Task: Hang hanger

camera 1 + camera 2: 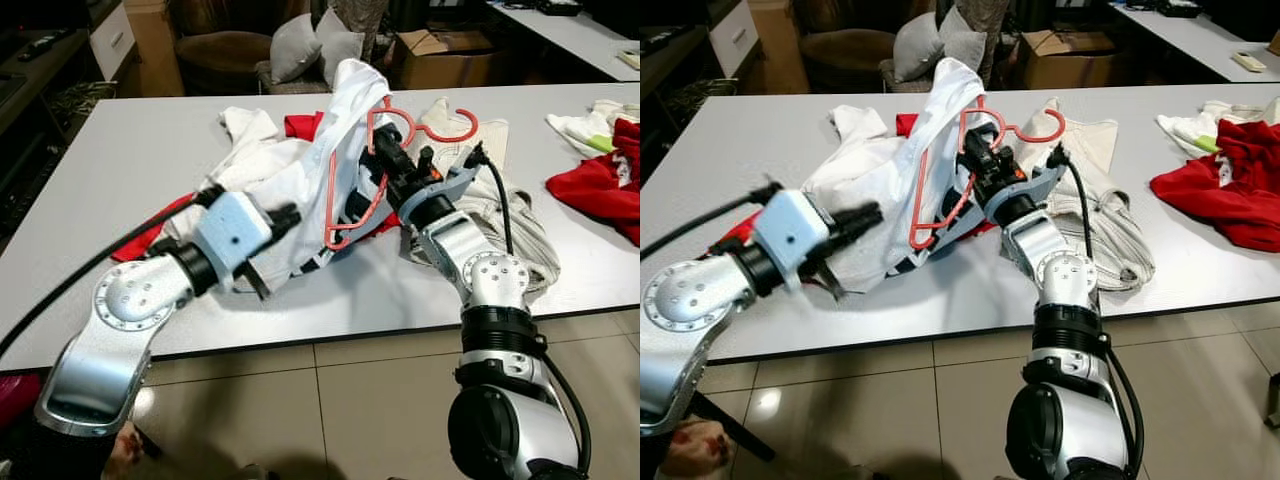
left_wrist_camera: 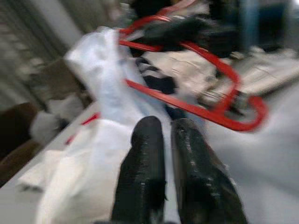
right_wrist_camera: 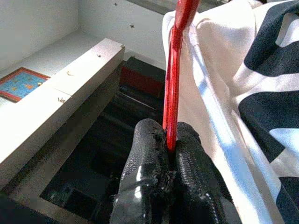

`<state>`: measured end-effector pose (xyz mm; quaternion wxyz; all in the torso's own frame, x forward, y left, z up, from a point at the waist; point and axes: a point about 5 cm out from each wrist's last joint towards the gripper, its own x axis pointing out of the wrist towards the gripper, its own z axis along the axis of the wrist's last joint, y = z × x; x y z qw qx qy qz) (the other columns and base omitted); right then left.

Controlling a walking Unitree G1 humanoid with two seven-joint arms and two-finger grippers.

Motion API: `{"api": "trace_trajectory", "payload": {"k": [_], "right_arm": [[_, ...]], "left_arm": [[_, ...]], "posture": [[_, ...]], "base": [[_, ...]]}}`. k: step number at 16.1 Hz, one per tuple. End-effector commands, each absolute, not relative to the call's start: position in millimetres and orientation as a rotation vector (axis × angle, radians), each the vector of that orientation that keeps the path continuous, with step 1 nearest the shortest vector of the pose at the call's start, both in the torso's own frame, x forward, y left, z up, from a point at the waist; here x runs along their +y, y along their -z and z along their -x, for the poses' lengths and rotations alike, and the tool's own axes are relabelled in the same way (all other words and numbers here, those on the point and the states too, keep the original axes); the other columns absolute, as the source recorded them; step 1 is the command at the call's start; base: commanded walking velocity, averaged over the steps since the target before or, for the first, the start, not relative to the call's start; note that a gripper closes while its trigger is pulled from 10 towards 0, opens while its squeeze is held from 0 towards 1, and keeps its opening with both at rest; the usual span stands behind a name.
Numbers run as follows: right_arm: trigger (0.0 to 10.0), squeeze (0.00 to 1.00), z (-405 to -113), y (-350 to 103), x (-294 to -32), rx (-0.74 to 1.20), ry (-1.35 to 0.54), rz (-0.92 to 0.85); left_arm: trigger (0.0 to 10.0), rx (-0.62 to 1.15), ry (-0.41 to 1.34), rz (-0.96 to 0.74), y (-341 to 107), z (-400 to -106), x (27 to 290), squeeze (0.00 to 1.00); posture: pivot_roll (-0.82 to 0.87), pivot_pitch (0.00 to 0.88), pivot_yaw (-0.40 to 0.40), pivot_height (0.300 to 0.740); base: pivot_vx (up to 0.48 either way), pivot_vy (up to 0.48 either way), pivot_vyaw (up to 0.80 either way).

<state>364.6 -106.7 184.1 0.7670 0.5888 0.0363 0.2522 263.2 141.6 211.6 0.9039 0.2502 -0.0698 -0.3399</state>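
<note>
Pinching the red hanger [image 1: 352, 190] shut-jawed, the right gripper [image 1: 385, 140] lifts it; left gripper [image 2: 166, 140] is empty near white shirt [image 1: 300, 170].

head eyes look down at table [image 1: 120, 150], wrist cameras close along tools

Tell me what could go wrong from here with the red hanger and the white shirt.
1. The right gripper pinches only the thin bar of the red plastic hanger; the hanger could twist or slip out.
2. The left gripper does not hold the white shirt with dark stripes, which may slide off the hanger.
3. The hanging hem could catch the beige garment on the grey table.
</note>
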Motion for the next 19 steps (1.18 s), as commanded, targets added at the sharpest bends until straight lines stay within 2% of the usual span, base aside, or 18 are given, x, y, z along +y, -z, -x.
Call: {"api": "trace_trajectory", "payload": {"k": [1, 5, 9, 12, 14, 15, 16, 17, 18, 19], "right_arm": [[10.0, 0.00, -367.0, -192.8, -105.3, 0.061, -0.570, -1.284], [10.0, 0.00, -367.4, -192.4, -104.9, 0.070, -0.573, -1.285], [10.0, 0.00, -366.7, -192.4, -105.9, 0.067, -0.572, -1.281], [10.0, 0.00, -366.2, -193.5, -106.1, 0.063, -0.575, -1.277], [10.0, 0.00, -365.9, -194.4, -107.0, 0.059, -0.576, -1.278], [10.0, 0.00, -366.0, -194.6, -107.3, 0.058, -0.576, -1.278], [10.0, 0.00, -365.9, -194.7, -107.4, 0.058, -0.576, -1.279], [10.0, 0.00, -365.8, -194.7, -107.5, 0.058, -0.575, -1.278], [10.0, 0.00, -365.3, -194.9, -107.0, 0.058, -0.578, -1.277], [10.0, 0.00, -365.0, -195.1, -106.6, 0.057, -0.579, -1.277]], "left_arm": [[10.0, -0.133, 0.681, -0.521, -205.8, -262.9, 141.6, 1.00], [10.0, -0.009, 0.801, -0.623, -162.5, -260.5, 121.5, 1.00], [10.0, -0.018, 0.827, -0.701, -146.9, -267.1, 113.1, 1.00], [10.0, -0.050, 0.773, -0.798, -136.8, -279.3, 108.8, 1.00], [10.0, -0.093, 0.695, -0.866, -128.6, -290.6, 106.0, 0.27], [10.0, -0.105, 0.673, -0.887, -126.7, -293.5, 105.5, 0.27], [10.0, -0.116, 0.635, -0.909, -125.7, -296.9, 106.1, 0.20], [10.0, -0.125, 0.611, -0.923, -124.8, -299.5, 106.6, 0.20], [8.7, -0.139, 0.550, -0.929, -125.5, -304.0, 109.3, 0.18], [0.0, -0.152, 0.508, -0.918, -125.5, -307.0, 111.4, 0.10]], "posture": [[-0.10, 0.012, -0.004, 0.740], [-0.11, 0.014, -0.001, 0.740], [-0.12, 0.013, 0.006, 0.740], [-0.13, 0.011, 0.009, 0.740], [-0.14, 0.013, 0.012, 0.740], [-0.14, 0.013, 0.012, 0.740], [-0.14, 0.012, 0.013, 0.740], [-0.14, 0.012, 0.013, 0.740], [-0.14, 0.011, 0.014, 0.740], [-0.15, 0.010, 0.013, 0.740]], "base": [[0.000, 0.000, 0.00], [0.000, 0.000, 0.00], [0.000, 0.000, 0.00], [0.000, 0.000, 0.00], [0.000, 0.000, 0.00], [0.000, 0.000, 0.00], [0.000, 0.000, 0.00], [0.000, 0.000, 0.00], [0.000, 0.000, 0.00], [0.000, 0.000, 0.00]]}}
